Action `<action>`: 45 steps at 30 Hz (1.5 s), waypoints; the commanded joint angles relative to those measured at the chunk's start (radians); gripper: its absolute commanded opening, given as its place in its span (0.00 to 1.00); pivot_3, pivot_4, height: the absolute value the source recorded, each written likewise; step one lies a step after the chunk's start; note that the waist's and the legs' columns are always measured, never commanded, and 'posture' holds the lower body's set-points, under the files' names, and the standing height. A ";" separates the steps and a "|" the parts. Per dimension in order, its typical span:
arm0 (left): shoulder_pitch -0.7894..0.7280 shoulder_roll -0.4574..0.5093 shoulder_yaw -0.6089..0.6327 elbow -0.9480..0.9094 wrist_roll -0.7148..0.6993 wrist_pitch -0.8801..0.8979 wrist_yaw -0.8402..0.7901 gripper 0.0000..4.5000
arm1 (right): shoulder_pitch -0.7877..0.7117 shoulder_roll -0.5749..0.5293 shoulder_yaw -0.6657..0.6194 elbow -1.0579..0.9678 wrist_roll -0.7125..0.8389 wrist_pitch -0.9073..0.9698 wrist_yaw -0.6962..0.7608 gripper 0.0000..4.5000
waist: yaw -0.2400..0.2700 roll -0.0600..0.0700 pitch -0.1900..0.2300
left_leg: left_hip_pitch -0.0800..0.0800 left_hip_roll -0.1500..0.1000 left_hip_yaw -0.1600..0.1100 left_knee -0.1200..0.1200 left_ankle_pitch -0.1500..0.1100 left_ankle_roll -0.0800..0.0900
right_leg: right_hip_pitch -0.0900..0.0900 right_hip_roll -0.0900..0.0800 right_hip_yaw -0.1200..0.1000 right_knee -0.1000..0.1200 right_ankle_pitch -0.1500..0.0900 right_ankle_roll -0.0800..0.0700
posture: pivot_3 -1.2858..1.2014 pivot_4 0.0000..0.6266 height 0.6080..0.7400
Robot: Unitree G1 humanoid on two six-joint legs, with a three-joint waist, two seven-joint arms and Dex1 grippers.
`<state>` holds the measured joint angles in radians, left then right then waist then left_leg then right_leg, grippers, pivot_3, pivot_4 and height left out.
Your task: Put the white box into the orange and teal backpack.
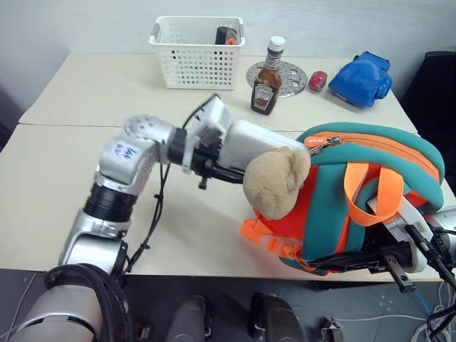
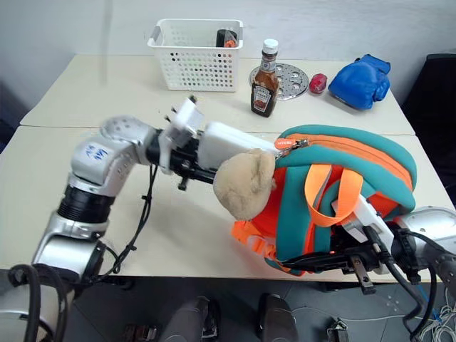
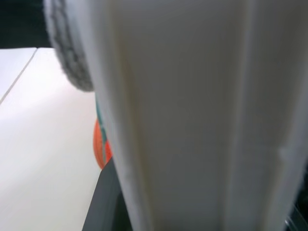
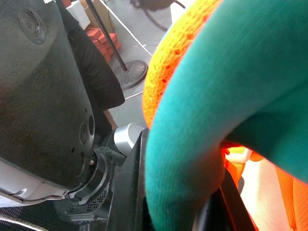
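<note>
Nearest us, at about four o'clock on the counter [image 1: 50,185], the right gripper [image 2: 360,267] is sitting at the front edge with its jaws clenched on the teal trim of the backpack [image 1: 370,192], apparently propping it upright so the top faces the other arm. Moving in, the tan plush toy [image 1: 276,182] is dangling off the backpack's left side. Right behind it, near the centre, the left gripper [image 1: 217,153] is grasping the white box [image 1: 253,146] and pointing it toward the zip at the backpack's top; the box is not inside yet. Far back at twelve o'clock, a basket [image 1: 197,51], sauce bottle [image 1: 267,80] and blue glove [image 1: 362,78] are standing clear.
</note>
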<state>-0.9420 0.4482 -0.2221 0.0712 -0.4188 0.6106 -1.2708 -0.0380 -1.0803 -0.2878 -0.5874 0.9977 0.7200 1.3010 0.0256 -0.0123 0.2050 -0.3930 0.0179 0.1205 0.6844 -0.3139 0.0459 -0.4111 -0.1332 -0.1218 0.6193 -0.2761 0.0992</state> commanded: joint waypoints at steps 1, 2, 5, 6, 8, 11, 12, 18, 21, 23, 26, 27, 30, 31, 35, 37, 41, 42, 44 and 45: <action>-0.002 -0.074 -0.023 -0.028 0.019 -0.013 0.081 0.32 | -0.013 0.013 0.001 -0.024 0.008 -0.013 -0.008 0.01 | 0.002 0.000 0.000 | 0.000 0.000 0.000 0.000 0.000 0.000 | 0.000 0.000 0.000 0.000 0.000 0.000 | 0.52 0.24 1.00; -0.001 -0.099 -0.031 -0.011 0.029 -0.024 0.099 0.32 | -0.014 0.015 0.004 -0.025 0.007 -0.014 -0.012 0.01 | 0.002 0.000 0.000 | 0.000 0.000 0.000 0.000 0.000 0.000 | 0.000 0.000 0.000 -0.001 0.000 0.000 | 0.52 0.24 1.00; -0.011 -0.175 -0.057 0.035 0.051 -0.048 0.132 0.32 | -0.017 0.027 0.011 -0.030 0.006 -0.015 -0.028 0.01 | 0.002 0.000 0.000 | 0.000 0.000 0.000 0.000 0.000 0.000 | 0.000 0.000 0.000 -0.001 0.000 0.000 | 0.52 0.24 1.00; -0.018 -0.200 -0.065 0.049 0.055 -0.048 0.141 0.32 | -0.016 0.030 0.013 -0.033 0.005 -0.015 -0.032 0.01 | 0.002 0.000 0.000 | 0.000 0.000 0.000 0.000 0.000 0.000 | 0.000 0.000 0.000 -0.001 0.000 0.000 | 0.52 0.24 1.00; -0.031 -0.242 -0.077 0.081 0.065 -0.052 0.153 0.32 | -0.015 0.038 0.016 -0.039 0.004 -0.014 -0.043 0.01 | 0.002 0.000 0.000 | 0.000 0.000 0.000 0.000 0.000 0.000 | 0.000 0.000 0.000 -0.001 0.000 0.000 | 0.52 0.24 1.00; -0.044 -0.286 -0.093 0.128 0.090 -0.061 0.172 0.32 | -0.013 0.048 0.017 -0.050 0.004 -0.013 -0.065 0.01 | 0.001 0.000 0.000 | 0.000 0.000 0.000 0.000 0.000 0.000 | 0.000 -0.001 0.000 -0.001 0.000 0.000 | 0.52 0.24 1.00; -0.046 -0.289 -0.097 0.134 0.092 -0.054 0.167 0.32 | -0.011 0.051 0.016 -0.053 0.005 -0.012 -0.073 0.01 | 0.001 0.000 0.000 | 0.000 0.000 0.000 0.000 0.000 0.000 | 0.000 -0.001 0.000 -0.001 0.000 0.000 | 0.52 0.24 1.00; -0.038 -0.215 -0.066 0.079 0.052 -0.004 0.093 0.65 | 0.005 0.059 0.007 -0.055 -0.001 -0.012 -0.099 0.01 | -0.001 0.000 0.000 | 0.000 0.000 0.000 0.000 0.000 0.000 | 0.000 -0.001 -0.001 -0.001 0.000 0.000 | 0.52 0.24 1.00; -0.028 -0.141 -0.041 0.012 0.018 0.018 0.043 0.86 | 0.008 0.065 0.014 -0.049 -0.013 -0.016 -0.110 0.01 | -0.004 0.000 0.000 | 0.001 0.000 0.000 0.000 0.000 0.000 | 0.000 -0.001 0.000 -0.001 0.000 0.000 | 0.52 0.24 1.00; -0.024 -0.095 -0.016 -0.032 -0.020 0.042 0.010 0.91 | 0.005 0.073 0.018 -0.043 -0.017 -0.016 -0.121 0.01 | -0.003 0.000 0.000 | 0.001 0.001 0.000 0.000 0.000 -0.001 | 0.000 0.000 0.000 0.000 0.000 -0.001 | 0.52 0.24 1.00; -0.025 -0.022 0.025 -0.087 -0.073 0.078 -0.038 0.91 | 0.001 0.088 0.021 -0.031 -0.024 -0.015 -0.137 0.01 | -0.002 0.000 0.000 | 0.001 0.001 0.000 0.000 0.000 -0.001 | 0.000 0.000 0.000 0.000 0.000 -0.001 | 0.52 0.24 1.00; -0.026 0.001 0.037 -0.101 -0.088 0.090 -0.050 0.91 | -0.001 0.093 0.022 -0.027 -0.027 -0.015 -0.142 0.01 | -0.002 0.000 0.000 | 0.001 0.001 0.000 0.000 0.000 -0.001 | 0.000 0.000 0.000 -0.001 0.000 -0.001 | 0.52 0.24 1.00; -0.029 0.059 0.046 -0.125 -0.093 0.080 -0.078 0.91 | -0.007 0.108 0.031 -0.017 -0.042 -0.019 -0.159 0.01 | -0.002 0.000 0.000 | 0.001 0.001 0.000 0.000 0.000 -0.001 | 0.000 0.000 0.000 -0.001 0.000 -0.001 | 0.52 0.24 1.00; -0.032 0.075 0.051 -0.127 -0.092 0.074 -0.084 0.91 | -0.011 0.114 0.037 -0.013 -0.052 -0.023 -0.168 0.01 | -0.002 0.000 0.000 | 0.001 0.000 0.000 0.000 0.000 -0.001 | 0.000 0.000 0.000 0.000 0.000 -0.001 | 0.52 0.24 1.00; -0.029 0.181 0.082 -0.139 -0.103 0.076 -0.137 0.91 | -0.034 0.138 0.064 0.007 -0.097 -0.041 -0.200 0.01 | -0.005 0.000 0.000 | 0.002 0.000 0.000 0.000 0.000 -0.001 | 0.000 0.000 0.000 0.000 0.000 -0.001 | 0.52 0.24 1.00; -0.039 0.227 0.124 -0.139 -0.140 0.123 -0.137 0.91 | -0.045 0.144 0.068 0.011 -0.098 -0.039 -0.209 0.01 | -0.006 0.000 0.000 | 0.002 0.001 0.000 0.000 0.000 -0.001 | 0.000 0.001 0.000 0.000 -0.001 -0.001 | 0.52 0.24 1.00; -0.062 0.259 0.218 -0.215 -0.270 0.275 -0.072 0.91 | -0.050 0.148 0.067 0.001 -0.096 -0.034 -0.217 0.01 | -0.004 0.000 0.000 | 0.001 0.001 0.000 0.000 0.000 -0.001 | 0.000 0.001 0.000 0.000 -0.001 -0.001 | 0.52 0.24 1.00; -0.064 0.253 0.233 -0.242 -0.301 0.310 -0.046 0.91 | -0.048 0.148 0.065 -0.002 -0.093 -0.033 -0.218 0.01 | -0.004 0.000 0.000 | 0.001 0.001 0.000 0.000 0.000 -0.001 | 0.000 0.001 0.001 0.001 -0.001 -0.001 | 0.52 0.24 1.00; -0.066 0.245 0.253 -0.279 -0.349 0.363 -0.005 0.91 | -0.048 0.147 0.064 -0.006 -0.089 -0.031 -0.219 0.01 | -0.001 0.000 0.000 | 0.001 0.001 0.000 0.000 0.000 -0.001 | 0.001 0.000 0.001 0.001 -0.001 -0.001 | 0.52 0.24 1.00; -0.063 0.235 0.246 -0.306 -0.346 0.377 0.038 0.91 | -0.049 0.145 0.066 -0.008 -0.086 -0.030 -0.216 0.01 | -0.001 0.000 0.000 | 0.001 0.001 -0.001 0.000 0.000 -0.001 | 0.001 0.000 0.001 0.001 0.000 -0.001 | 0.52 0.24 1.00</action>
<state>-0.9911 0.6901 0.0087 -0.1848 -0.7320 0.9592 -1.2785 -0.0818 -0.9374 -0.2172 -0.5732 0.8986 0.6961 1.0836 0.0246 -0.0121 0.2048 -0.3914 0.0182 0.1199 0.6842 -0.3135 0.0448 -0.4098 -0.1329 -0.1209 0.6197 -0.2765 0.0985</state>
